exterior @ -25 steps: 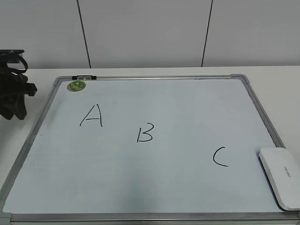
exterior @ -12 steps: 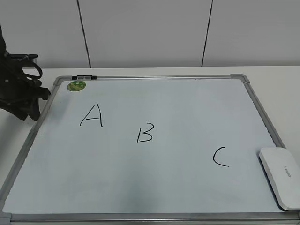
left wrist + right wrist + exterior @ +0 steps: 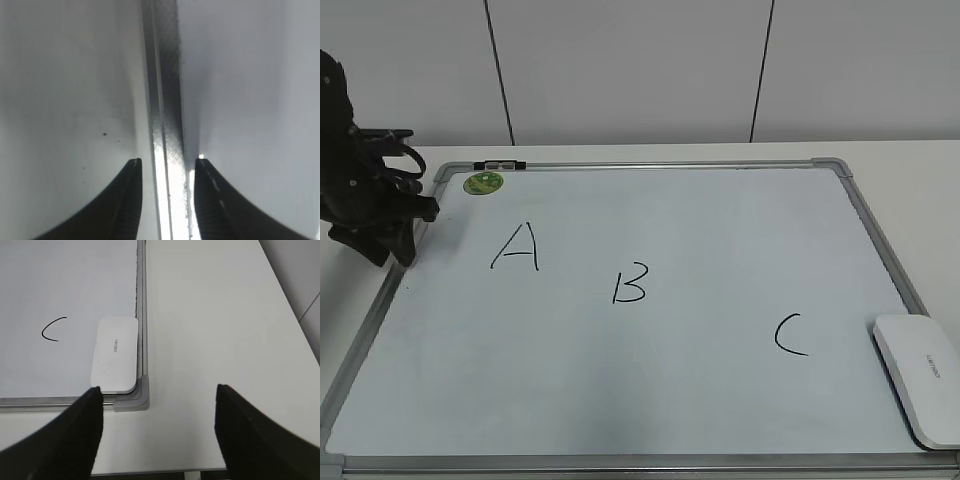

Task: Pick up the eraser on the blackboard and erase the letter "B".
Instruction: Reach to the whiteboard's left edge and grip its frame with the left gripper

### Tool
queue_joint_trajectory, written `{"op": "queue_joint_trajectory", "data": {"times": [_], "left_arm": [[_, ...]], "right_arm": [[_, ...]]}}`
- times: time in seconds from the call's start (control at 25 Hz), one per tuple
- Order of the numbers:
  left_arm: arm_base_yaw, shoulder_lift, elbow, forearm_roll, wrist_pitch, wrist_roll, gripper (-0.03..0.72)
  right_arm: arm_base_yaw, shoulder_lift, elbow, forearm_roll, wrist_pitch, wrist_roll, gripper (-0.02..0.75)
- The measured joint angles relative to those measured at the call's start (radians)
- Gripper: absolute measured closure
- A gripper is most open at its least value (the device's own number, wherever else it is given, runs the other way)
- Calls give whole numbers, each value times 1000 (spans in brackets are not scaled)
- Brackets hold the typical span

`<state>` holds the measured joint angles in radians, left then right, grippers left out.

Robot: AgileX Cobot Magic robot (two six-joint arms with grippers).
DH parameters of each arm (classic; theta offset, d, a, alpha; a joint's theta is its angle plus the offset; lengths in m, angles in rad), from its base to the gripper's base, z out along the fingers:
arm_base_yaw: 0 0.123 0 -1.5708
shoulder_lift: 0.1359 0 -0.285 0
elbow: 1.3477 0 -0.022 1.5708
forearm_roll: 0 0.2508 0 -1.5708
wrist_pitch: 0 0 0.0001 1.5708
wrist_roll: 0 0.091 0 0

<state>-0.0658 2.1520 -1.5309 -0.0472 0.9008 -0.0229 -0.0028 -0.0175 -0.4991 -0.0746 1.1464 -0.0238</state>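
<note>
Both empty, the left gripper [image 3: 167, 162] straddles the blackboard [image 3: 650, 164] frame narrowly parted, while the right gripper [image 3: 157, 389] gapes wide near the eraser [image 3: 116, 354].

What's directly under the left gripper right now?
The left gripper is open over the blackboard's left frame rail, a finger on each side. Bare board shows on one side, table on the other. Contact with the rail cannot be judged.

The white eraser [image 3: 919, 378] lies flat in the board's [image 3: 650, 400] near right corner; the black B [image 3: 629, 284] sits mid-board.
</note>
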Motion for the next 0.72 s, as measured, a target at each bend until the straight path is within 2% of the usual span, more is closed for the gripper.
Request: {"op": "queue_joint_trajectory", "data": {"times": [0.72], "left_arm": [[0, 17, 0, 2, 0, -24, 418]], "right_arm": [[0, 0, 0, 0, 0, 0, 220]]}}
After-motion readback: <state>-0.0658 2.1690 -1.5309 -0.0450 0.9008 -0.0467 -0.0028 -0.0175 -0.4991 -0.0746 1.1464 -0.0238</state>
